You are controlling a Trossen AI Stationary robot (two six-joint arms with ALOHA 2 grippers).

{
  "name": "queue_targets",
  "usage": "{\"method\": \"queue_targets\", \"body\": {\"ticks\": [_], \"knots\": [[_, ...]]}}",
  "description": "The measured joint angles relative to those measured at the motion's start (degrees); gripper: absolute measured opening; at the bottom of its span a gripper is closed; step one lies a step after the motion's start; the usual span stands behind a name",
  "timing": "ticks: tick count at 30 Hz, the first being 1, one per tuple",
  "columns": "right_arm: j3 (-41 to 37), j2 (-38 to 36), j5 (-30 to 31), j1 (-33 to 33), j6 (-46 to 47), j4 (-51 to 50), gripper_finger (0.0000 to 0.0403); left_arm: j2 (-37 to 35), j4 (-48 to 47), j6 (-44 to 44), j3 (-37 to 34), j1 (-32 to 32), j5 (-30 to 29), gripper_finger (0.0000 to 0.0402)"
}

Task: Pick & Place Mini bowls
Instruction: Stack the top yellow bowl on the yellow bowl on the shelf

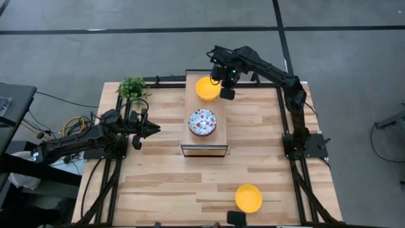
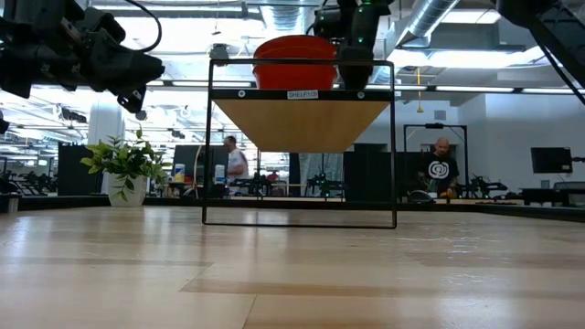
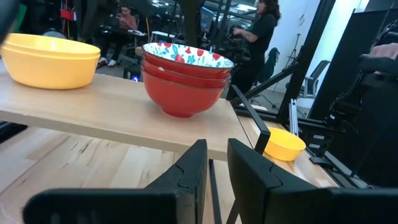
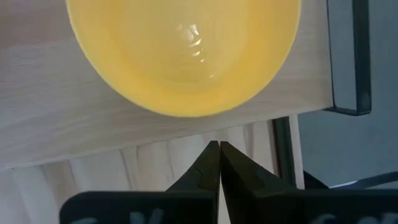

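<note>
A: Looking from above, our right gripper (image 1: 226,88) hangs at the far end of the shelf (image 1: 204,147), just beside the yellow stack (image 1: 207,88). Its own cam shows the fingertips pressed together w/ nothing between them, just off the bowl's rim.

B: So nothing's held. Those bowls sit flat on the shelf top, and there look to be two nested; the left wrist cam shows a double rim.

A: Agreed. Patterned stack (image 1: 202,121) sits mid-shelf, apart from the yellow one. Looks like three nested, red outside, floral inside.

B: One more yellow bowl (image 1: 249,197) is on the table (image 1: 158,190) at the near edge, right side, well apart from the shelf.

A: We reckon that's the next pick, prob. for the yellow stack. Right arm's closer.

B: To do it well, we lift clear of the shelf frame first, esp. the black rail beside the fingertips. Then spread the fingers before we drop, pinch one wall of the rim, not the whole bowl.

A: And keep it level on the carry, lower it straight into the stack so it nests, no nudging the stack off the edge.

B: Left gripper (image 1: 150,130)?

A: Parked off the shelf's left side, above the table, fingers a bit apart, empty. It waits. Plant (image 1: 132,88) at the far left corner isn't ours to touch.
</note>
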Motion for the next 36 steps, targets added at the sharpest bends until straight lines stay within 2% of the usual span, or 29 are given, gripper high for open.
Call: {"method": "queue_targets", "body": {"ticks": [14, 36], "knots": [[-0.04, 2.81, -1.43, -0.11, -2.49, 1.12, 0.0001, -0.02, 0.6, -1.04, 0.0, 0.0, 0.0, 0.0063], [-0.04, 2.8, -3.1, 0.59, -2.91, 4.99, 0.0, -0.02, 1.26, -1.29, 0.0, 0.0, -0.01, 0.0063]]}}
